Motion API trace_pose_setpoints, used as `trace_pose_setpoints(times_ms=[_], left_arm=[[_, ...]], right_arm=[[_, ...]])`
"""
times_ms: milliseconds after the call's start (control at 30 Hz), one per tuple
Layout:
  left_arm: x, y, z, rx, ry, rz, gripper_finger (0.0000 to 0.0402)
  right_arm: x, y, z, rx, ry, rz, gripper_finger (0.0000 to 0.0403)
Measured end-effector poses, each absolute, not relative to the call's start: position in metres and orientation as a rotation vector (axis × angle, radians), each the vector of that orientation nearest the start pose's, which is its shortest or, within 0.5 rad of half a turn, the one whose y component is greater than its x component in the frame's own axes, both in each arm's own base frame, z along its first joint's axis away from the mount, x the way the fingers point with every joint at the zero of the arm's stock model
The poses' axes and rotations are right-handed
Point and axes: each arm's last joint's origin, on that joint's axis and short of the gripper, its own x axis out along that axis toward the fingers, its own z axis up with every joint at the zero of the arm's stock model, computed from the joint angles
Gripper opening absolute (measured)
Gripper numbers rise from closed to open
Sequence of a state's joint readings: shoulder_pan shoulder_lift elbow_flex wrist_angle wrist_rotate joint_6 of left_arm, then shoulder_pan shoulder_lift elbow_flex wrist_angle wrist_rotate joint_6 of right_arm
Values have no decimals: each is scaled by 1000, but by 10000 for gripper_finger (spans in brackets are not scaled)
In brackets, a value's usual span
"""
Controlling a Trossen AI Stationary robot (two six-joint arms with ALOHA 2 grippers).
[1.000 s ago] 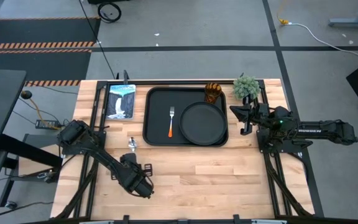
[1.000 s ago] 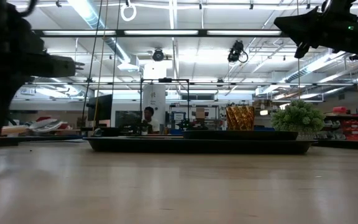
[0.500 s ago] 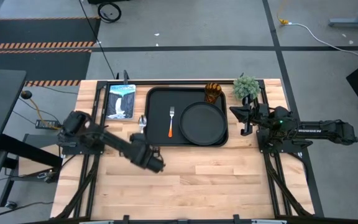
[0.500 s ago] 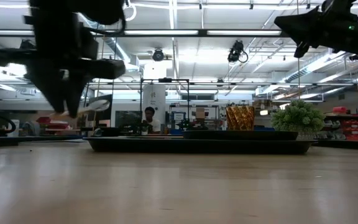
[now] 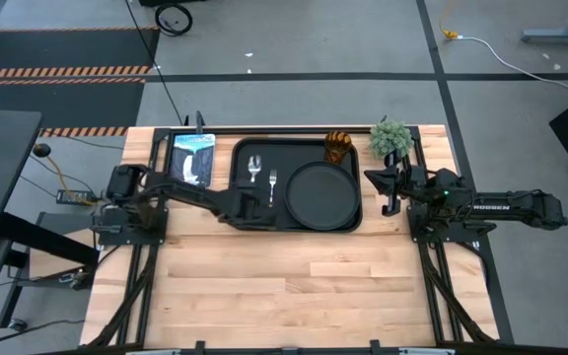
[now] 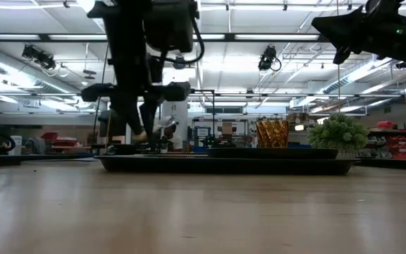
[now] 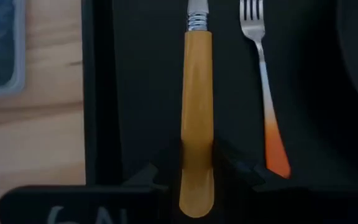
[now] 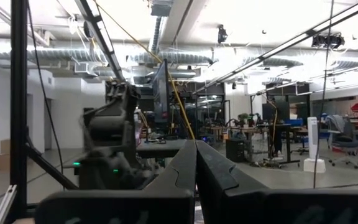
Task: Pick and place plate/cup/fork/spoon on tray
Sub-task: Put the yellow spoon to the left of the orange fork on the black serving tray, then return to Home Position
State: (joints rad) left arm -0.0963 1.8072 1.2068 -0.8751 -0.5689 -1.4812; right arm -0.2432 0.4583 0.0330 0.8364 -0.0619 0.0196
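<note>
The spoon [image 5: 255,170], with a silver bowl and a yellow-orange handle [image 7: 196,112], is in my left gripper [image 5: 253,202] above the left half of the black tray [image 5: 238,219]. The fork [image 7: 263,81] lies flat on the tray beside the spoon. The round black plate [image 5: 321,194] lies on the tray's right half. The amber cup [image 5: 337,146] stands at the tray's far right corner. My right gripper [image 5: 382,189] is shut and empty, raised off the tray's right edge. My left gripper pinches the spoon's yellow-orange handle near its free end [image 7: 196,168], between its two fingers [image 7: 232,165]. The fingers come from the table's near-left side, slanting down. The spoon sticks out ahead of them toward the far edge, bowl first, and in the low view [image 6: 162,124] it is clear of the tray.
A small green potted plant [image 5: 390,138] stands at the far right, next to the cup. A blue-covered flat item [image 5: 192,161] lies left of the tray. The near half of the wooden table [image 5: 294,296] is bare.
My left gripper has swung from the table's near-left part toward the far edge and to the right, carrying the spoon. The spoon has gone from the bare wood left of the tray to above the tray's left half, beside the fork.
</note>
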Motion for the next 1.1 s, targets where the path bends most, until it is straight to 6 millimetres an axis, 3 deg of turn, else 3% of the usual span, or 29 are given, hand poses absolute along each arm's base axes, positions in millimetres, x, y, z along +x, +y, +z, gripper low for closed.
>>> trace_pose_setpoints(times_ms=[500, 633, 1100], left_arm=[[345, 18, 133, -697, 951, 1221, 78], [345, 20, 131, -713, 942, 1244, 84], [345, 11, 136, -702, 946, 1226, 171]], right_arm=[[116, -26, 215, -42, -440, -129, 9], [115, -25, 216, -34, -450, -123, 9], [114, -25, 218, -5, -477, -113, 9]])
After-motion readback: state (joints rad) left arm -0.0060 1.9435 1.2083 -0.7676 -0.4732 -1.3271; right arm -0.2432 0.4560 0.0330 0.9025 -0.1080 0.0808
